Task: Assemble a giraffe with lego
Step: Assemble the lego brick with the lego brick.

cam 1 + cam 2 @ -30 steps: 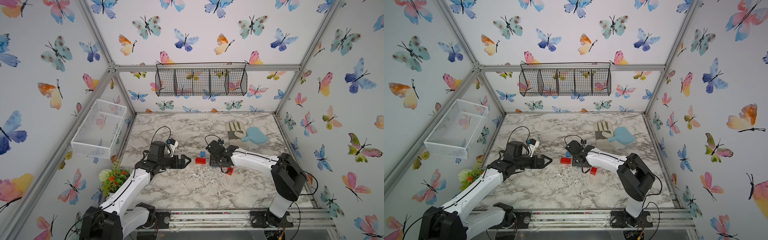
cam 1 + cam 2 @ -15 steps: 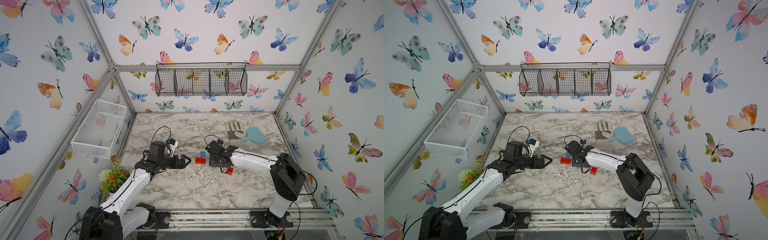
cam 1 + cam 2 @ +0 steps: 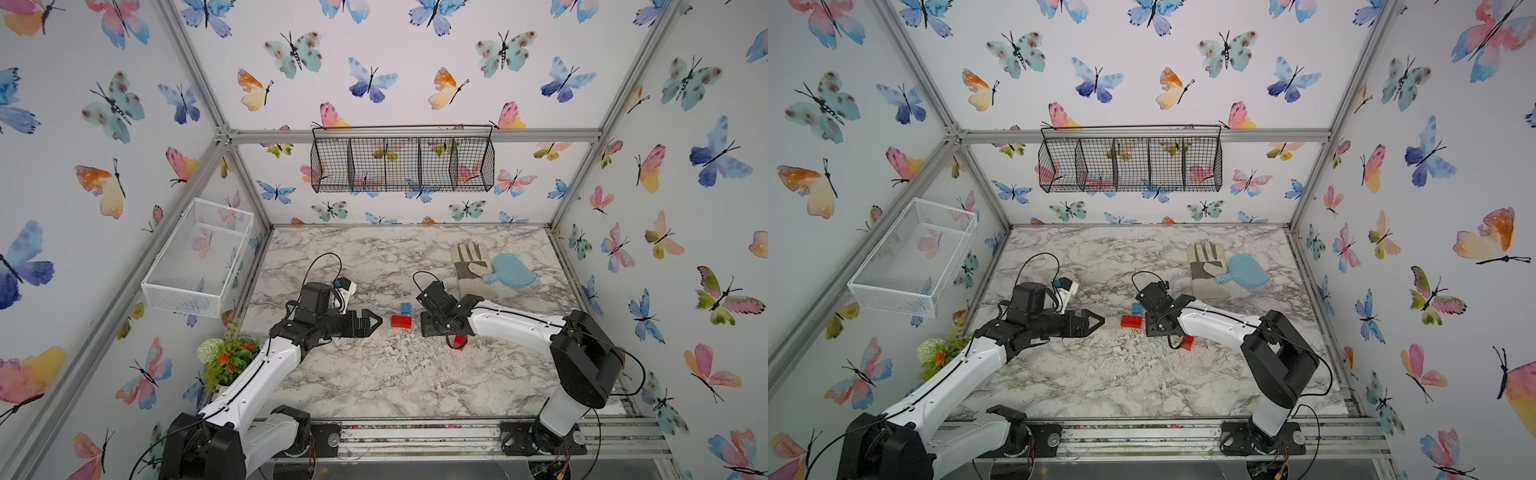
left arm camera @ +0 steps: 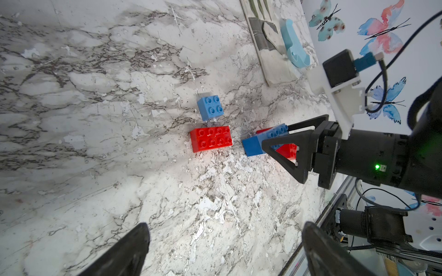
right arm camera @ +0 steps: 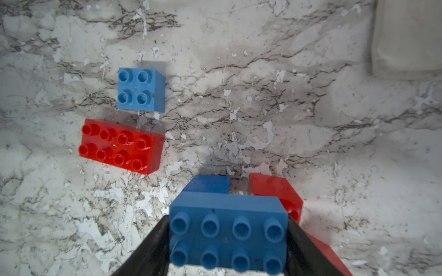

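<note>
Two loose lego bricks lie near the middle of the table (image 3: 374, 374). One is a long red brick (image 3: 401, 321), studs up. The other is a pale blue square brick (image 3: 405, 308) just beyond it on the far side, with a narrow gap between them. Just right of the red one, the right gripper (image 5: 227, 223) has its jaws clamped on the short ends of a long blue brick (image 5: 228, 239). That brick sits over a small blue brick (image 5: 207, 184) and a small red brick (image 5: 275, 191); whether the three are pressed together I cannot tell. The left gripper (image 3: 374, 322) points at the long red brick from the left, its jaws wide apart and empty. At the far right lie a glove (image 3: 469, 266) and a paddle (image 3: 513, 272), the paddle's handle resting on the glove.
</note>
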